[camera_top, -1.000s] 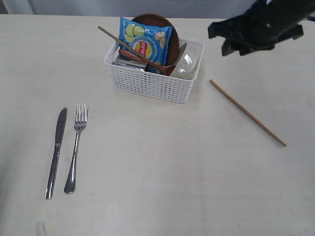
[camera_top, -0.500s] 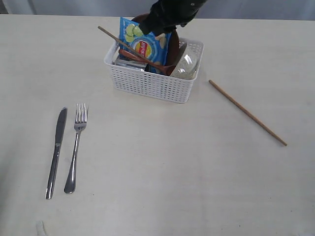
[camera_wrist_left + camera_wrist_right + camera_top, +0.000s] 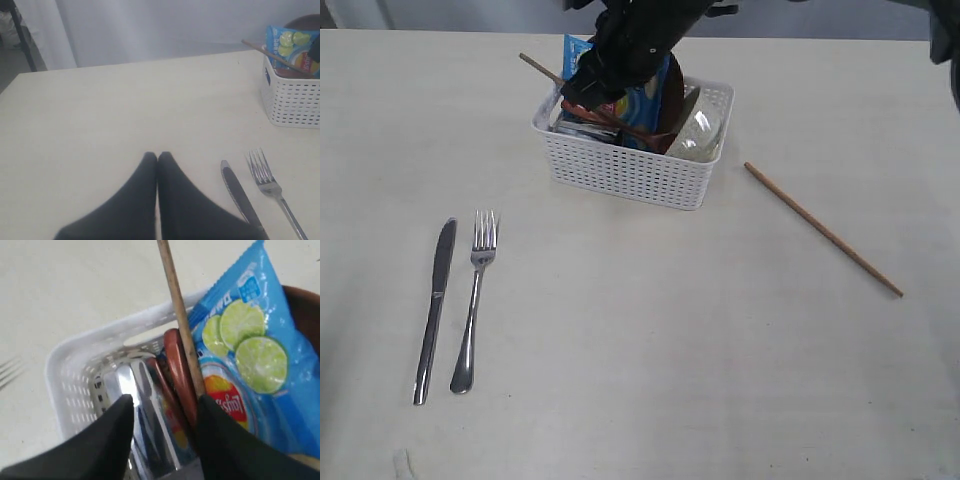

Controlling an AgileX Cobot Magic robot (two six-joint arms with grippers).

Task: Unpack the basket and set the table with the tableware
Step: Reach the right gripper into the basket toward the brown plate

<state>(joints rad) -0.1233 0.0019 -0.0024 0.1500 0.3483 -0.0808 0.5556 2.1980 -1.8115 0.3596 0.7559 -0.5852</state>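
The right fingers [image 3: 225, 445] are hovering spread and empty inside the basket [image 3: 630, 170] on the worktop [image 3: 640, 350], close beside a chopstick [image 3: 176, 305] that is leaning across the rim. The chopstick looks light, stiff, thin and slippery, so pinching it mid-shaft seems safest. The left fingers [image 3: 172, 200] are resting pressed together, holding nothing.

The right gripper [image 3: 582, 95] hovered over the basket [image 3: 630, 172], against the blue snack bag [image 3: 652, 92]. Knife [image 3: 433, 310] and fork [image 3: 473, 300] lay side by side, one chopstick [image 3: 823, 229] alone to the right.
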